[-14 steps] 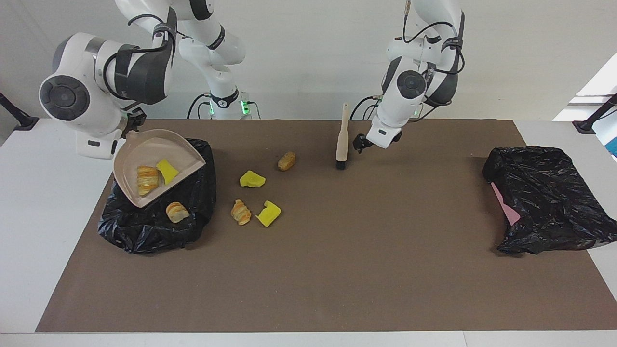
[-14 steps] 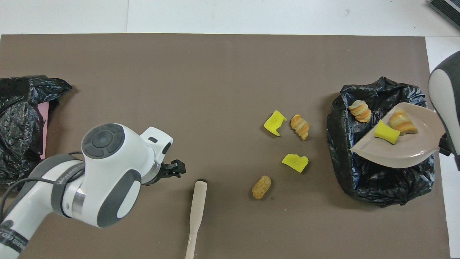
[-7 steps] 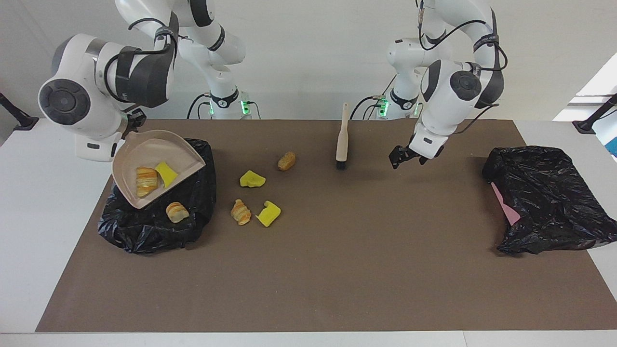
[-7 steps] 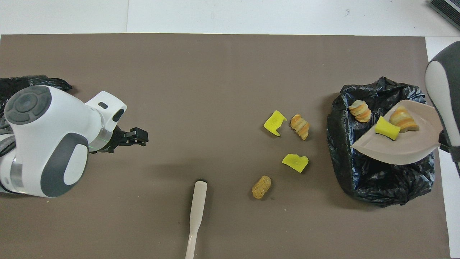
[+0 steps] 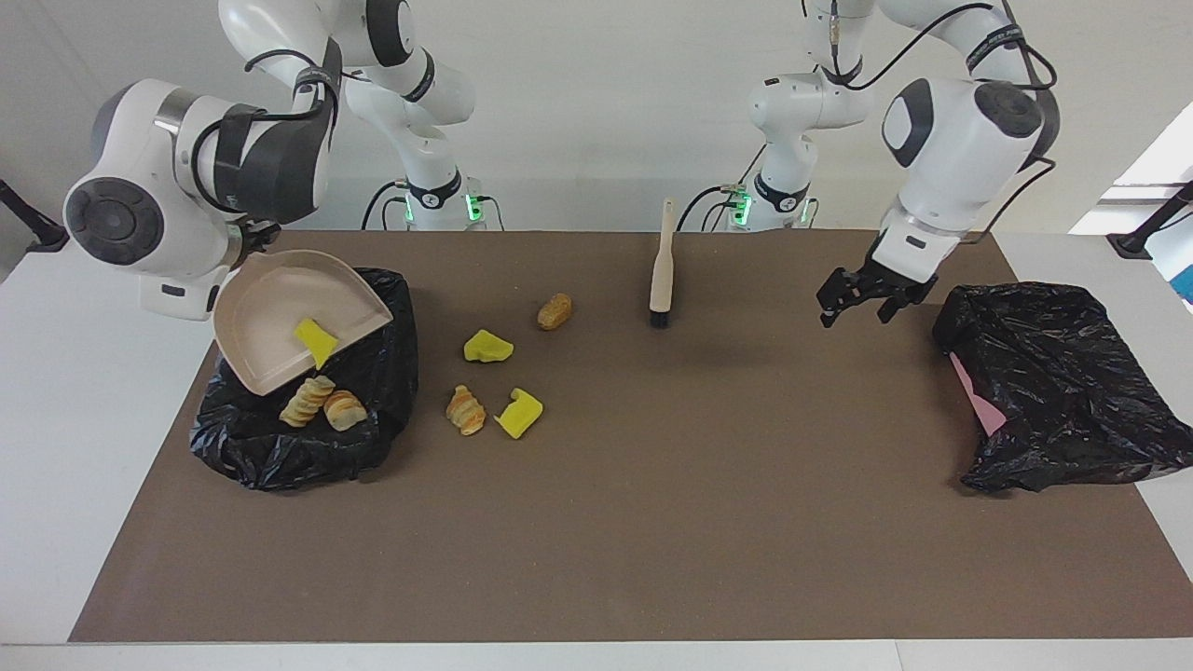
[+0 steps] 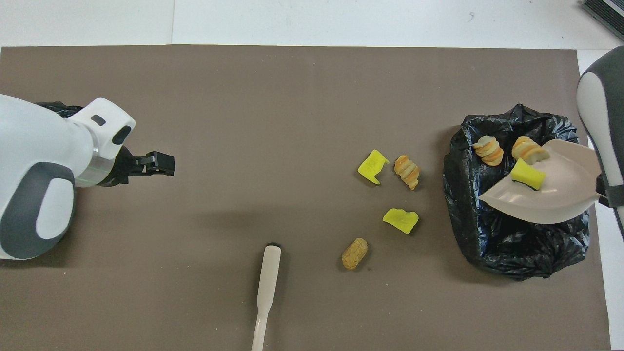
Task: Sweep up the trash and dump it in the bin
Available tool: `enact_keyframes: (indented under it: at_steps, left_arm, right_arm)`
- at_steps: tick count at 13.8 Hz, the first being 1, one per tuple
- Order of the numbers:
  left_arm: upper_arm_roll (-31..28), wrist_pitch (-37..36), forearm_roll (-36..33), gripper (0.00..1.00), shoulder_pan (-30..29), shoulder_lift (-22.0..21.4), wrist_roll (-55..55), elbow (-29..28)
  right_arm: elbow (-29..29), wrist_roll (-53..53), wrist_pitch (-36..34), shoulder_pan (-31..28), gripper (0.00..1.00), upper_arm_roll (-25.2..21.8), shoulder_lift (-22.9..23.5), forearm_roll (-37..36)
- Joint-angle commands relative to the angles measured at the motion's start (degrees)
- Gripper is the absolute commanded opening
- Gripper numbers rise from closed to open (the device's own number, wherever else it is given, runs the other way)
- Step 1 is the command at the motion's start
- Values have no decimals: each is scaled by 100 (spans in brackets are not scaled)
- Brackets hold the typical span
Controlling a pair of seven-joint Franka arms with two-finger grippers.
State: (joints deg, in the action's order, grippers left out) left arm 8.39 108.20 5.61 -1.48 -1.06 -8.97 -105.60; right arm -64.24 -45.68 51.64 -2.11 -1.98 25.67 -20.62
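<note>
My right gripper (image 5: 253,235) is shut on the handle of the beige dustpan (image 5: 270,321), which hangs tilted over the black bin bag (image 5: 270,452). A yellow chunk (image 5: 315,339) lies at the pan's lip. One croissant piece (image 5: 307,401) is dropping off it beside another croissant (image 5: 345,410) in the bag. On the mat lie more trash: two yellow chunks (image 5: 487,347) (image 5: 519,413), a croissant (image 5: 465,410) and a brown bread piece (image 5: 555,310). My left gripper (image 5: 853,310) hangs open and empty over the mat near the left arm's end.
A beige brush (image 5: 662,270) lies on the mat close to the robots, bristles pointing away from them. A second crumpled black bag (image 5: 1053,382) with a pink edge (image 5: 974,396) sits at the left arm's end of the table.
The left gripper swung away from the brush toward the bag at its own end. The dustpan tipped further and a croissant slid off it into the bin bag.
</note>
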Motion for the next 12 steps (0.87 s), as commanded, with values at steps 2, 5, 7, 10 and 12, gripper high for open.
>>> enact_keyframes:
  at_steps: [2, 5, 7, 10, 12]
  left_arm:
    - [-477, -711, -87, 100, -19, -16, 843, 776]
    - [-732, -1553, -139, 100, 16, -60, 853, 1234]
    - [-1030, -1889, -638, 100, 568, -69, 862, 1410]
    - [-997, -2075, -614, 100, 570, -174, 853, 1394]
    - [-1006, -2092, -509, 100, 544, -236, 862, 1350]
  right_arm:
    - [123, 86, -251, -9, 0, -22, 70, -109]
    - [123, 129, -67, 35, 0, 92, -184, -74]
    - [131, 244, 74, 210, 0, 102, -290, -56]
    - [105, 367, 487, 386, 0, 259, -615, -48]
    - [114, 472, 863, 396, 0, 548, -668, 258]
